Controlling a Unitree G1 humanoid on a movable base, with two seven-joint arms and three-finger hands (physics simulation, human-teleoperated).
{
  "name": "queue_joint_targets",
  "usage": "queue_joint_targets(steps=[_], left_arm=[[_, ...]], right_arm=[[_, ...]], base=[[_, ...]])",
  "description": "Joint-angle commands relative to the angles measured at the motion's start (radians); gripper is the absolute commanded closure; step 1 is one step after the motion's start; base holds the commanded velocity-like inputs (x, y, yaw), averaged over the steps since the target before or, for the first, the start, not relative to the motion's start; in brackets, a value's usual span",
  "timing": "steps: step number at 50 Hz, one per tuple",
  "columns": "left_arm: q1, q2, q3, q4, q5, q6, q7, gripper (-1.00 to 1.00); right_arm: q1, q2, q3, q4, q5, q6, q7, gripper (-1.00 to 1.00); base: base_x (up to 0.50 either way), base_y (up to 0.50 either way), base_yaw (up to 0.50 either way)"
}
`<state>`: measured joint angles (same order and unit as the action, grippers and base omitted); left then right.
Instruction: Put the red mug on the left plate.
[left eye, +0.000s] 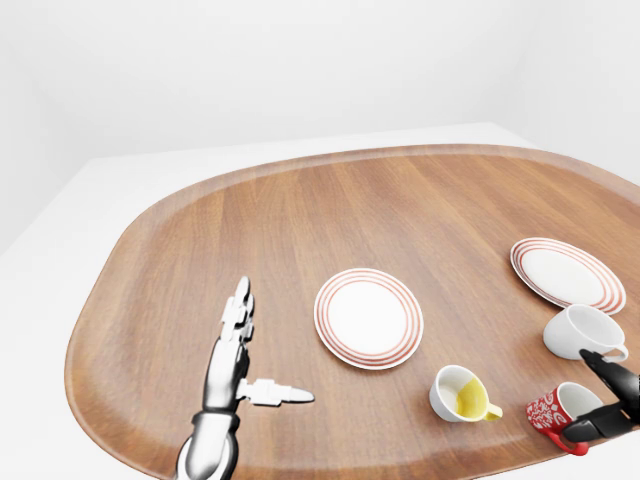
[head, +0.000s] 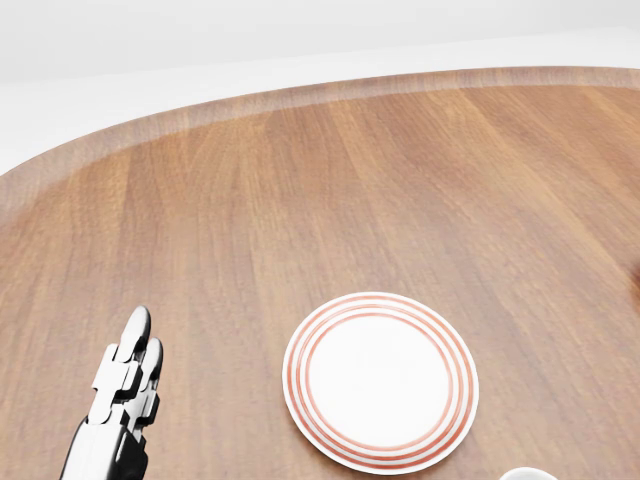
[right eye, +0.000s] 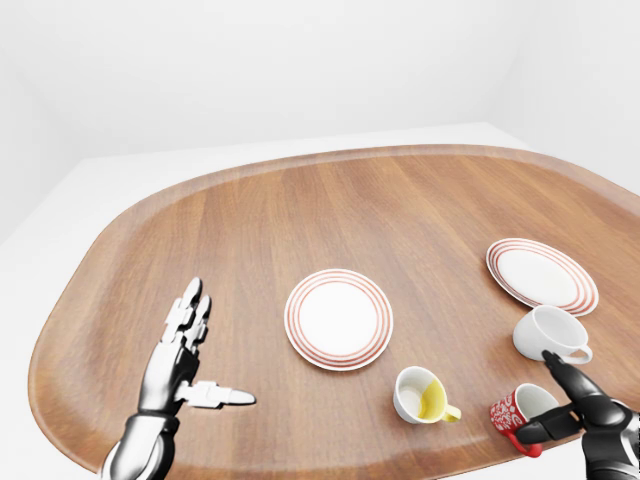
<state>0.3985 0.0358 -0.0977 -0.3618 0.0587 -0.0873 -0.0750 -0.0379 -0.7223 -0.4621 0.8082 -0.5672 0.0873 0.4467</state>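
As it lies tipped near the oval wooden table's (right eye: 330, 190) bottom-right edge, the rigid, breakable red patterned mug (right eye: 517, 410) is best gripped round its body; the dark right hand (right eye: 570, 405) is spread at it, not clenched.

Light was bright, even and diffuse; the renders were sharp throughout, with only faint soft shadows on the brown wooden oval worktop (left eye: 300, 220) and no glare.

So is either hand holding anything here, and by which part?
The left hand is open and empty. The right hand has dark fingers about the red mug at its rim and handle side; a closed grip cannot be confirmed.
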Motion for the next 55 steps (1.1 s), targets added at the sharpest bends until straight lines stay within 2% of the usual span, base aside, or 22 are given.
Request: queue_joint_targets(steps=[1,10,15,16,17,18,26,37,40,45,49,52,55], left_arm=[[-0.001,0.001,-0.001,0.003,0.0,0.0,0.002,-1.0],[-0.003,0.001,0.001,0.003,-0.003,0.0,0.0,-1.0],[0.0,0.0,0.001,0.0,-0.001,0.0,-0.001,-1.0],[0.0,0.001,0.001,0.0,-0.001,0.0,-0.001,-1.0],[0.0,0.0,0.001,0.0,-0.001,0.0,-0.001,-1.0],[-0.001,0.0,0.002,0.0,-0.001,0.0,-0.001,-1.0],[0.004,0.0,0.002,-0.002,-0.002,0.0,-0.001,-1.0],[0.002,0.0,0.001,0.001,-0.002,0.0,-0.001,-1.0],[-0.002,-0.001,0.0,0.003,0.001,0.0,0.001,-1.0],[0.0,0.001,0.003,0.002,-0.004,0.0,-0.002,-1.0],[0.0,0.0,0.009,0.004,-0.009,0.0,-0.006,-1.0],[0.002,-0.001,0.011,0.002,-0.011,0.0,-0.009,-1.0],[0.004,-0.002,0.014,0.002,-0.013,0.0,-0.011,-1.0]], right_arm=[[-0.055,-0.021,0.073,0.129,0.04,-0.009,-0.052,-1.0],[-0.06,-0.031,0.104,0.173,0.073,-0.03,-0.071,-1.0],[-0.077,-0.03,0.136,0.229,0.081,-0.054,-0.08,-1.0],[-0.076,-0.03,0.141,0.233,0.082,-0.058,-0.087,-0.75],[-0.076,-0.03,0.142,0.233,0.084,-0.057,-0.088,0.08],[-0.075,-0.032,0.142,0.229,0.088,-0.055,-0.087,1.0],[-0.019,-0.021,0.109,0.1,0.072,-0.003,-0.049,1.0],[0.0,-0.01,0.066,0.071,0.037,0.0,-0.03,1.0],[0.022,-0.006,0.054,-0.019,0.005,0.0,-0.02,1.0],[0.046,0.046,-0.047,-0.405,-0.123,0.0,0.038,1.0],[-0.034,0.068,-0.071,-0.602,-0.258,0.0,0.104,1.0],[-0.119,0.062,-0.049,-0.714,-0.344,0.0,0.197,1.0],[-0.244,0.048,-0.002,-0.724,-0.388,0.0,0.217,1.0]], base=[[0.0,0.0,0.0],[0.0,0.0,0.0],[0.0,0.0,0.0],[0.0,0.0,0.0],[0.0,0.0,0.0],[0.0,0.0,0.0],[0.0,0.0,0.0],[0.0,0.0,0.0],[0.0,0.0,0.0],[0.0,0.0,0.0],[0.0,0.0,0.0],[0.0,0.0,0.0],[0.0,0.0,0.0]])
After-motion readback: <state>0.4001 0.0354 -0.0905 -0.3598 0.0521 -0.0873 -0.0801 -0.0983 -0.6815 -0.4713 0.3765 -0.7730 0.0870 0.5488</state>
